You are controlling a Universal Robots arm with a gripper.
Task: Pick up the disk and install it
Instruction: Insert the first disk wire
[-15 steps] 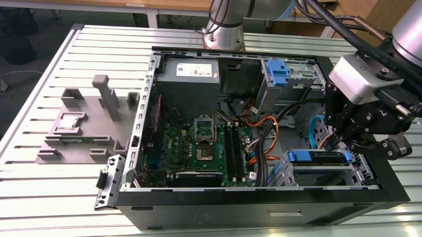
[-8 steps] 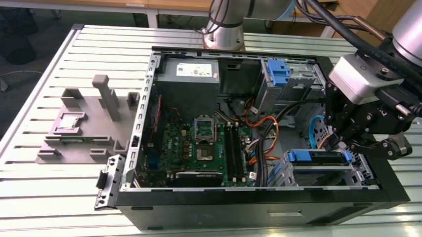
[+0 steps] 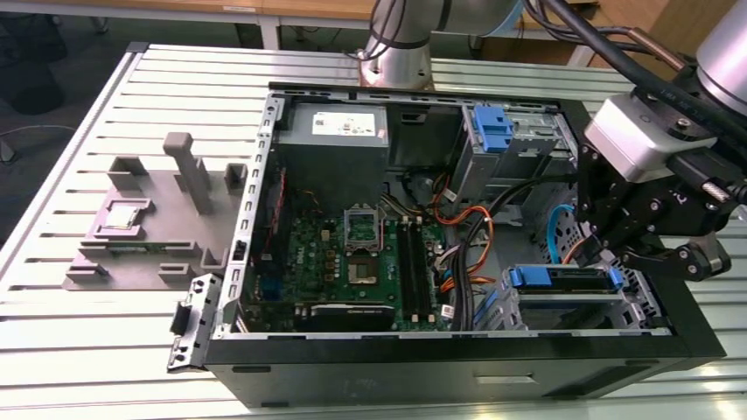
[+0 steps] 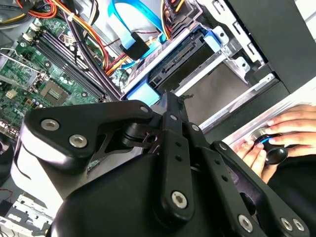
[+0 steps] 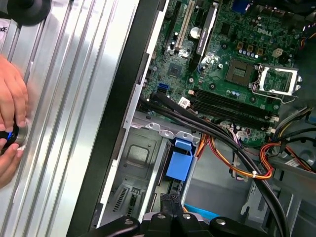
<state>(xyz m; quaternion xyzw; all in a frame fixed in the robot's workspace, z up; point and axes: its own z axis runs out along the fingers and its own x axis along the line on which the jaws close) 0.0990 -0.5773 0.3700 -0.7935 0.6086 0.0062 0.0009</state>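
Observation:
The disk (image 3: 569, 280) lies edge-on in the lower drive cage at the front right corner of the open computer case, with its blue carrier's tab (image 3: 531, 277) facing the cables. The second wrist view shows the disk's dark side (image 4: 190, 52) between blue carrier edges in the metal cage. My gripper (image 3: 610, 256) hangs just above that cage. Its two thin black fingers (image 4: 171, 111) are shut together with nothing between them, tips close to the carrier's blue end (image 4: 143, 93). In the first wrist view the gripper (image 5: 170, 201) points toward the blue tab (image 5: 179, 158).
The motherboard (image 3: 350, 254) and orange, black and blue cables (image 3: 467, 236) fill the case. A grey power supply (image 3: 332, 131) and a blue ribbed tab (image 3: 495, 131) sit at the back. A grey fixture (image 3: 152, 227) stands outside. A person's hand (image 4: 284, 131) rests on the slatted table (image 5: 64, 123).

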